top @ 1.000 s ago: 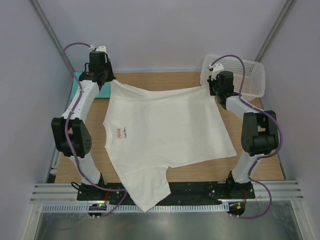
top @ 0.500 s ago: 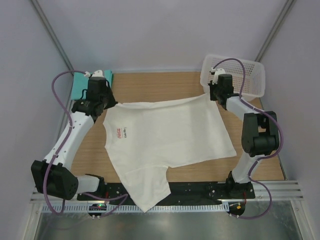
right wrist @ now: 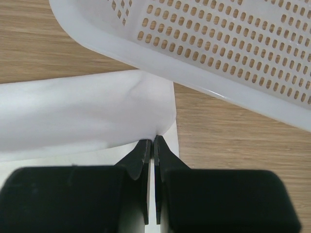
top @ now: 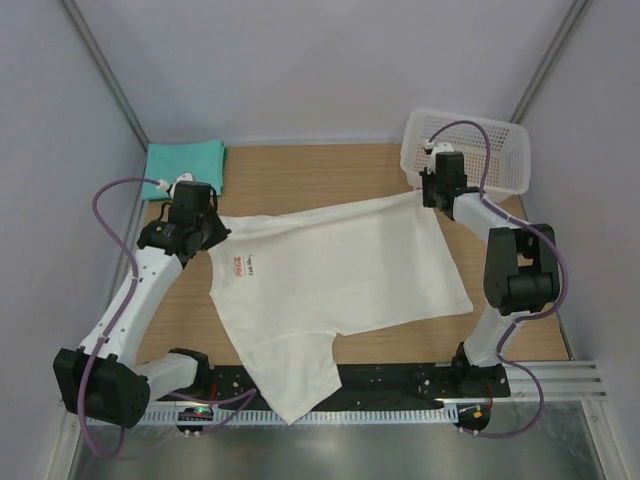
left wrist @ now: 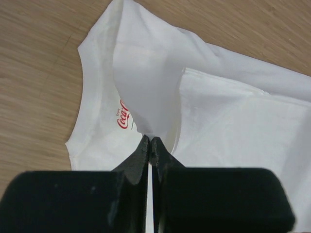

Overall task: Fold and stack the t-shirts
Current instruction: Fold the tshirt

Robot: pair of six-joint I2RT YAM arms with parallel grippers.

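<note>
The white t-shirt (top: pixel 340 270) lies spread across the middle of the desk (top: pixel 300 170). Its red print (top: pixel 238 265) sits toward 9 o'clock, and one end hangs over the desk's near edge at 6 o'clock. The teal t-shirt (top: pixel 185 158) rests already folded in the far corner at about 10 o'clock, apart from the white one.

The left claw (left wrist: pixel 149 143) is closed on a pinch of the white cloth at roughly 9 o'clock. Its wrist view shows a raised flap running up from the tips, with a doubled layer lying over the shirt body beside it. The right claw (right wrist: pixel 150 143) is closed on the shirt's far corner at about 2 o'clock, just beside the wall of the white basket (top: pixel 512 160). The far edge of the shirt stretches between the two claws on a slant, lower on the left than on the right.

This looks like the first fold of the white shirt, with the far edge gripped at both ends and both ends being turned over. The next move likely calls for the right claw to release its corner beside the basket. The edge should stay taut and clear of the basket, then be laid flat before either claw lets go. Stacking on the teal shirt is not yet near.
</note>
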